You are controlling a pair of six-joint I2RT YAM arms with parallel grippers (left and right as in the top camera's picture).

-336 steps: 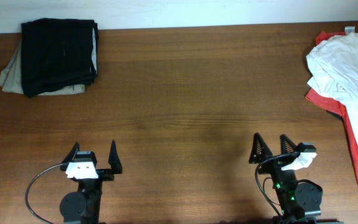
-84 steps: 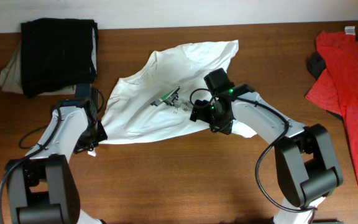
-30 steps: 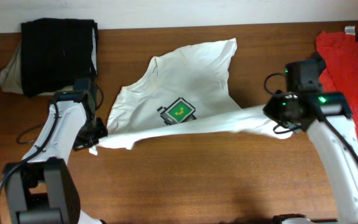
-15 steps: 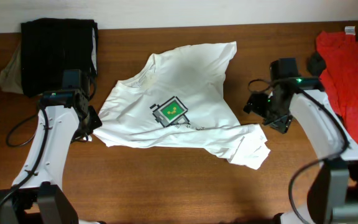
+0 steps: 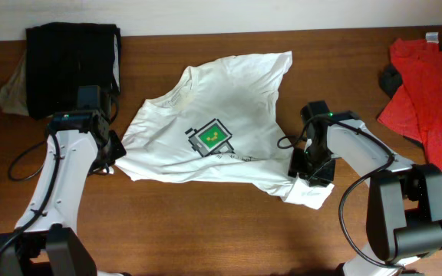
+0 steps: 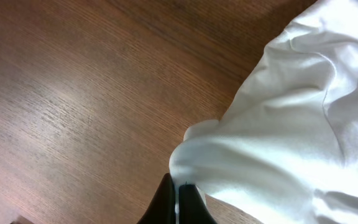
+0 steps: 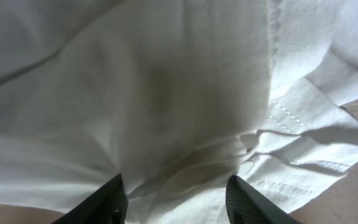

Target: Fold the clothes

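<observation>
My left pincer [image 6: 178, 200] is clenched, its two dark fingers [image 6: 164, 198] pressed together on a small raised fold at the edge of the white T-shirt [image 6: 291, 118]. From the overhead view that grip sits at the shirt's lower left corner, where the cloth ends against bare wood.

My right pincer [image 7: 178, 200] is released: its fingers [image 7: 107, 200] stand wide apart with nothing clamped between them, and it is low over the shirt's crumpled lower right part. There the cloth is bunched and doubled, and a stitched hem [image 7: 284, 112] runs just beside the far finger.

The white T-shirt [image 5: 232, 92] lies spread on the tabletop [image 5: 206, 230], front up, with a small green print [image 5: 213, 136] near its middle. Its upper right corner reaches out to a point, and its lower edge is rumpled between my two pincers.

A black folded garment [image 5: 74, 67] lies well apart from the shirt, up and to its left. It rests on top of a beige garment [image 5: 10, 96] that shows at its left side. A red garment [image 5: 428, 84] lies well apart from the shirt on its right, at the tabletop's edge.
</observation>
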